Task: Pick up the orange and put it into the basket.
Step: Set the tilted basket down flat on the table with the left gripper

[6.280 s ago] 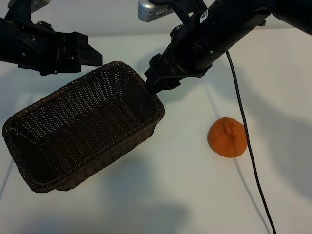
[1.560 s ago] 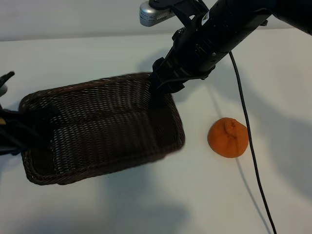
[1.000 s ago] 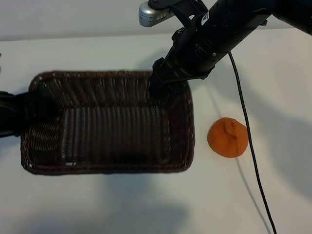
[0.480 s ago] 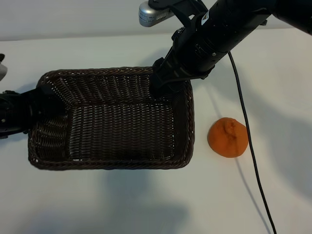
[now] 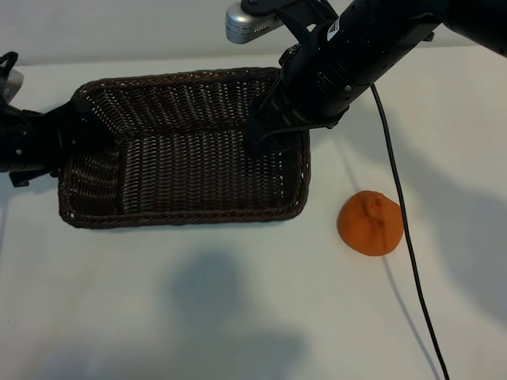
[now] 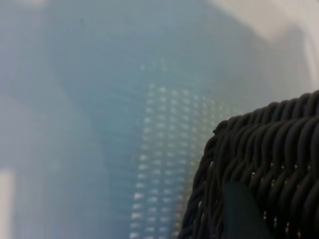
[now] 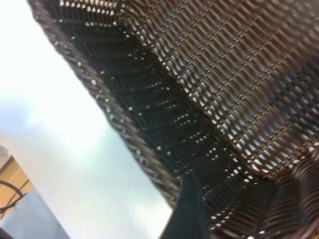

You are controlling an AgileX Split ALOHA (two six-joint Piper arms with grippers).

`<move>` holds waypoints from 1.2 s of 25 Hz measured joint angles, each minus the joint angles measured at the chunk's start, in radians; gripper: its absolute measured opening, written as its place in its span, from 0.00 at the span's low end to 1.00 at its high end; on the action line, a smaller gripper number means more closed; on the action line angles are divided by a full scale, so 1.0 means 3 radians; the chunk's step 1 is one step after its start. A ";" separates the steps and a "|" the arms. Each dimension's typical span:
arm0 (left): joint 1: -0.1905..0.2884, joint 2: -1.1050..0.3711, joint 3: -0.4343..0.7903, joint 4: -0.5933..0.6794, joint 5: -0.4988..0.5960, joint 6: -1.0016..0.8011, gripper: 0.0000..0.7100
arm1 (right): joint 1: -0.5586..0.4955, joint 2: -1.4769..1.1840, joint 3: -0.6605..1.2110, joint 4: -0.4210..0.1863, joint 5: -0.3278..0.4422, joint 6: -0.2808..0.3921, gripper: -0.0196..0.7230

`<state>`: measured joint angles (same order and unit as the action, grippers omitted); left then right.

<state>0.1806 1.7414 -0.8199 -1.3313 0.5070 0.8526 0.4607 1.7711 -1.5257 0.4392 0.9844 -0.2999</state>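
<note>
Both claws clamp the basket rim; free one, then grip the firm, light orange around its middle.

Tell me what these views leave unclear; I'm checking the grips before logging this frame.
- Right gripper: exterior view, its tips are hidden by its own dark arm over the dark brown woven wicker basket.
- Left gripper: exterior view, dark against wicker, contact unclear.
- Left wrist view: mostly blurred.
- Lumpy matte orange fruit: absent from both wrist views.
</note>
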 joint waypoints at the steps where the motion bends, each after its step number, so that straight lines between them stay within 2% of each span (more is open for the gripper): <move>1: 0.0000 0.0038 -0.0028 -0.0007 0.0005 -0.0010 0.49 | 0.0000 0.0000 0.0000 0.0000 0.0000 0.0000 0.83; 5: -0.0055 0.0164 -0.0083 -0.0012 -0.0020 -0.0013 0.49 | 0.0000 0.0000 0.0000 0.0000 0.0000 0.0000 0.83; 13: -0.0310 0.0333 -0.0129 -0.0021 -0.0144 -0.0026 0.49 | 0.0000 0.0000 0.0000 0.0000 0.0003 0.0000 0.83; 21: -0.0320 0.0333 -0.0148 -0.0025 -0.0284 -0.0194 0.49 | 0.0000 0.0000 0.0000 0.0000 0.0012 -0.0003 0.83; 29: -0.0320 0.0333 -0.0148 -0.0019 -0.0229 -0.0239 0.49 | 0.0000 0.0000 0.0000 0.0000 0.0020 -0.0003 0.83; 30: -0.0320 0.0333 -0.0148 -0.0019 -0.0206 -0.0243 0.51 | 0.0000 0.0000 0.0000 0.0000 0.0020 -0.0003 0.83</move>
<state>0.0845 1.8412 -0.8641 -1.3369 0.4451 0.7797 0.4607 1.7711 -1.5257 0.4392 0.9903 -0.3008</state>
